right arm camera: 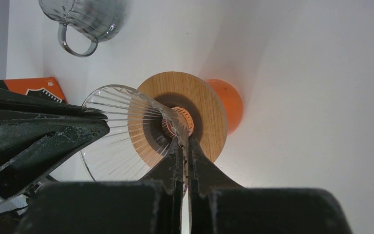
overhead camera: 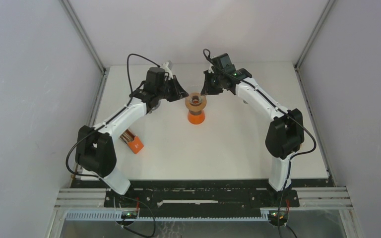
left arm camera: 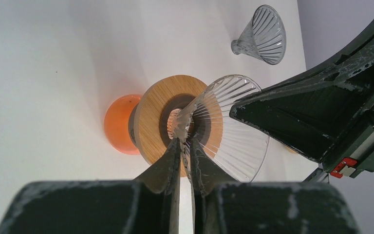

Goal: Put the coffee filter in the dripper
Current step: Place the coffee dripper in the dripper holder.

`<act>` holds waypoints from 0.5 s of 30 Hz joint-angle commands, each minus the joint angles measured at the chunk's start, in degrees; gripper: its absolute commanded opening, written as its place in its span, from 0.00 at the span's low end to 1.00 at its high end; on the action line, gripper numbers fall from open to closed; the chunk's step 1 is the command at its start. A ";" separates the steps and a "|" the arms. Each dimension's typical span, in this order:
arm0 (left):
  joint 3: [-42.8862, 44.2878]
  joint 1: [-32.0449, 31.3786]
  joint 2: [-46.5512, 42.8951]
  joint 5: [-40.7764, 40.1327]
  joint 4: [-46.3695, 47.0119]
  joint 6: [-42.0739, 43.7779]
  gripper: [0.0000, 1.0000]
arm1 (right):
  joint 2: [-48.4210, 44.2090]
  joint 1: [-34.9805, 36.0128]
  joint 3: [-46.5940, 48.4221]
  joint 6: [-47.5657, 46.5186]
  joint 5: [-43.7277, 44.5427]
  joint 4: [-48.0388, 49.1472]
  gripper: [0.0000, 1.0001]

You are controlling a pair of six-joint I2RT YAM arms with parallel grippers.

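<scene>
The clear ribbed glass coffee filter is held at the dripper, a wooden ring (left arm camera: 152, 122) on an orange stand (overhead camera: 196, 118) at mid-table. My left gripper (left arm camera: 184, 141) is shut on the filter's (left arm camera: 233, 134) rim from the left, glass pinched between its fingers. My right gripper (right arm camera: 185, 141) is shut on the opposite rim of the filter (right arm camera: 117, 131). In the top view the left gripper (overhead camera: 182, 94) and right gripper (overhead camera: 207, 90) flank it.
A second glass cone (left arm camera: 260, 35) stands upright beyond the right arm. A glass cup with a handle (right arm camera: 85, 19) stands at the back left. An orange box (overhead camera: 134, 143) lies by the left arm. White walls enclose the table.
</scene>
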 commanded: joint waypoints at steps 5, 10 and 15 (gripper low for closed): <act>1.23 -1.63 2.47 1.21 -2.03 2.21 0.02 | 2.17 1.81 -2.26 -2.28 2.57 -4.26 0.00; 1.92 -1.68 3.75 1.58 -3.75 2.52 0.01 | 4.23 1.65 -0.31 -1.81 2.50 -6.21 0.00; 3.28 -1.81 5.50 1.99 -6.35 3.55 0.01 | 6.97 1.73 1.81 -1.76 2.24 -8.51 0.00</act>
